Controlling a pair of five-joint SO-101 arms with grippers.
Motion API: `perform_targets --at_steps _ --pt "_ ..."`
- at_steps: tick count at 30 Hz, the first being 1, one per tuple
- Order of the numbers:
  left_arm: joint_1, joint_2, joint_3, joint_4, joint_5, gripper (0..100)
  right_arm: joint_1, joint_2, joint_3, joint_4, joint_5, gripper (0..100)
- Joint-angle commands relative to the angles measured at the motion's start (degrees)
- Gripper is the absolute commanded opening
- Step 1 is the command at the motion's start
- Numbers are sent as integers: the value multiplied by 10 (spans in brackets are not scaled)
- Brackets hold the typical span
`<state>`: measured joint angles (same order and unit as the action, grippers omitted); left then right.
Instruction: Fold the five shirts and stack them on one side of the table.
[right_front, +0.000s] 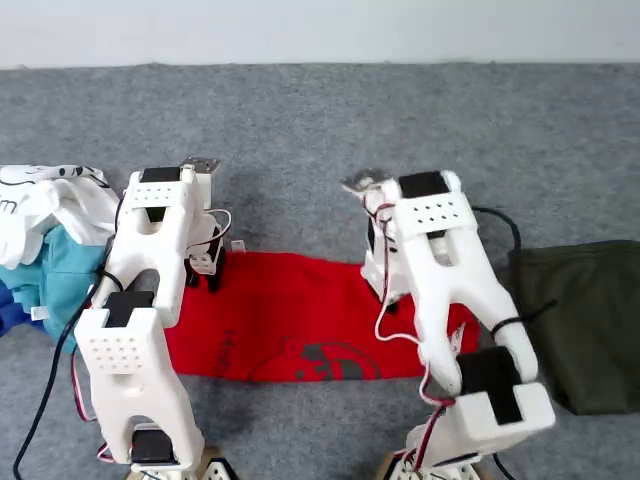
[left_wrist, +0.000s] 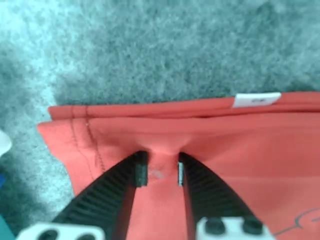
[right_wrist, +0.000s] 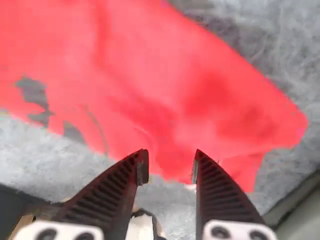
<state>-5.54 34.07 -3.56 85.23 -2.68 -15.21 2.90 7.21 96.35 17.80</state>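
Your left claw is poised part open to pinch the red shirt, lying in the middle of the table, near one corner to lift a fold, while your right claw hangs spread above the opposite end, apparently to match that grip.

Red shirt showing solid bright red; carrying dark grey print; small white tag showing on its hem; olive shirt showing plain dark green; white shirt bearing thin black line marks; teal shirt and blue shirt showing solid colour; table showing mottled grey; left gripper and right gripper both showing black, ribbed.
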Motion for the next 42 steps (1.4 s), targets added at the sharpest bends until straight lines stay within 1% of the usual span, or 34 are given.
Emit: perform_targets --at_steps 1,2,4,6,10,13,16,19,22,26,28,31,33,35,39,42 --pt "4 16 -7 -20 3 112 -18 -48 -83 55 11 159" --pt "4 16 -7 -20 3 112 -18 -50 -95 51 10 159" --pt "4 16 -7 -20 3 112 -16 -45 -91 7 8 159" --pt "4 16 -7 -20 3 112 -17 -23 -61 -55 2 159" --pt "4 16 -7 -20 3 112 -34 52 22 -177 -43 159" --pt "4 16 -7 -20 3 112 -44 116 55 -260 -49 158" --pt "4 16 -7 -20 3 112 -46 167 50 -312 -49 158" --pt "4 17 -7 -20 3 112 -44 197 23 -319 -48 158" --pt "4 17 -7 -20 3 112 -47 194 -10 -276 -48 158" --pt "4 17 -7 -20 3 112 -57 150 -81 -120 -49 158" --pt "4 17 -7 -20 3 112 -56 113 -113 -62 -45 158" --pt "4 17 -7 -20 3 112 -50 60 -145 -4 -44 160" --pt "4 17 -7 -20 3 112 -33 34 -146 19 -44 161" --pt "4 17 -7 -20 3 112 2 23 -146 36 -44 161" --pt "4 18 -7 -20 3 112 109 24 -145 51 -44 160" --pt "1 14 -7 -20 4 112 170 16 -131 62 -44 158"
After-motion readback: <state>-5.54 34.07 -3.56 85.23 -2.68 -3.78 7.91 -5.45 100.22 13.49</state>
